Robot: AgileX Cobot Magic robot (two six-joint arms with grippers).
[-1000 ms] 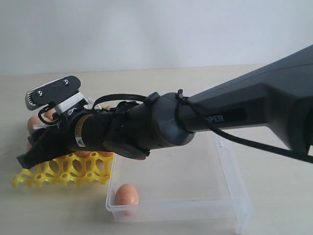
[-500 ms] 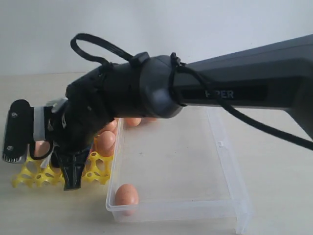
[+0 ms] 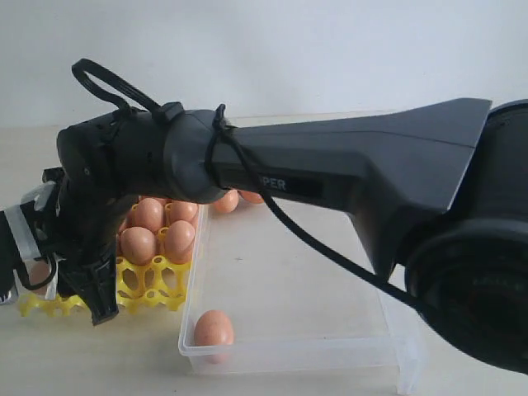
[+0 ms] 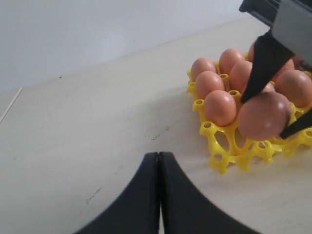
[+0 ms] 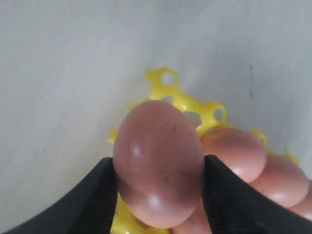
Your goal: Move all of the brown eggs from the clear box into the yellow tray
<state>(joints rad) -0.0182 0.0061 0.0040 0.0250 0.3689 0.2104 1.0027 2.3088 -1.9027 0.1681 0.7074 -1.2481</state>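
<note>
- Exterior: most brown eggs are in the yellow tray. One lone egg lies in the clear box, and apparently two more at its far wall.
- Left wrist: left gripper pinched together, empty, beside the tray.
- Right wrist: right gripper clamped on held egg over a free corner cup.

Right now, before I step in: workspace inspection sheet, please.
Surface: pale table, few dark specks.
Job items: yellow tray partly filled with eggs; clear box holds one egg at its near wall, two more show at the far end.
Clutter: nothing seen.
Grippers: right gripper shut on an egg over the tray's corner; left gripper shut, empty, off the tray.
Cables: black cable along the right arm, looped at the wrist.
Surroundings: plain pale wall.
</note>
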